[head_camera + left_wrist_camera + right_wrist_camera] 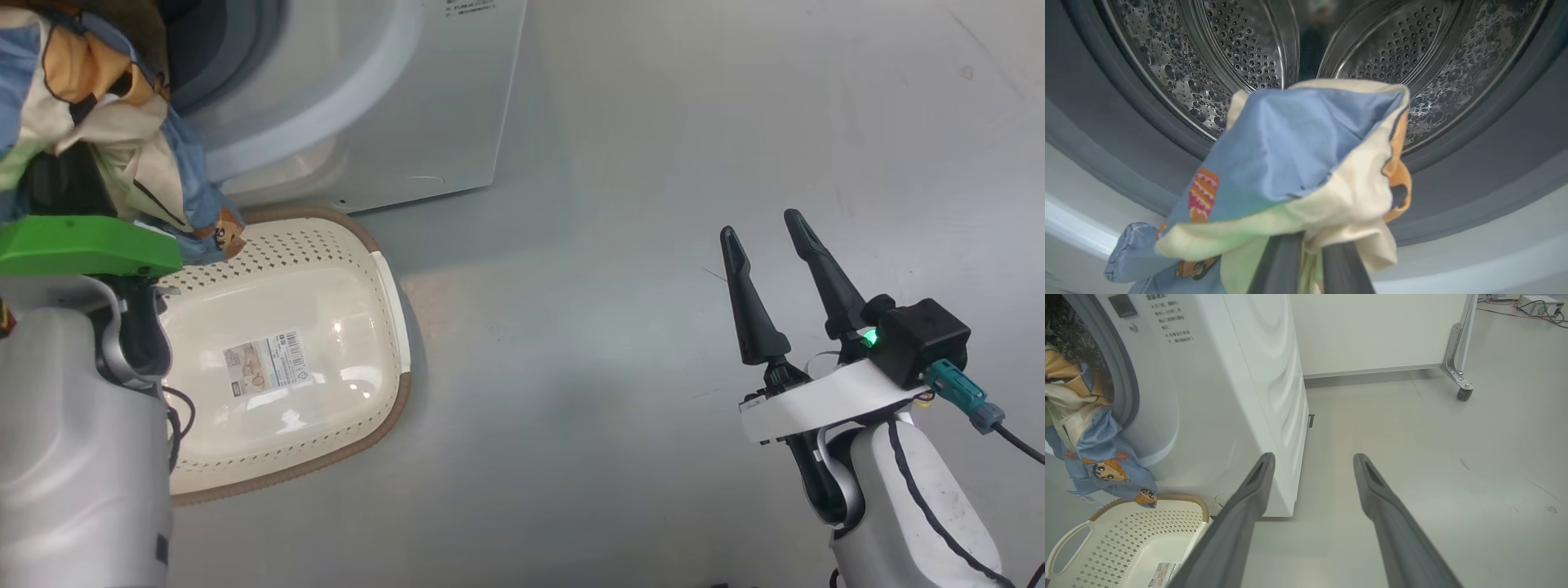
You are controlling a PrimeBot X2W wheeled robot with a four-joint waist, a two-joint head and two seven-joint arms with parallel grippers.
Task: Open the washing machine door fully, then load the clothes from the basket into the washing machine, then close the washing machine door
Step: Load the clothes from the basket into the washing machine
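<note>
Head view: light blue cartoon-print clothes [90,122] hang above the cream-white perforated plastic basket [245,261], before the white front-loading washing machine [433,98]; right end effector [759,224] released, over grey floor [612,367]. Left wrist view: left end effector [1312,249] grasping the clothes at the perforated steel drum [1241,53] mouth. Right wrist view: clothes drape from the opening; hem near the basket's rim.

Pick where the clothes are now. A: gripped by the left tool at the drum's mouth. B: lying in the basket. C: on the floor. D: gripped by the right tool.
A: the left tool pinches the clothes before the washing machine; the right tool is open.
</note>
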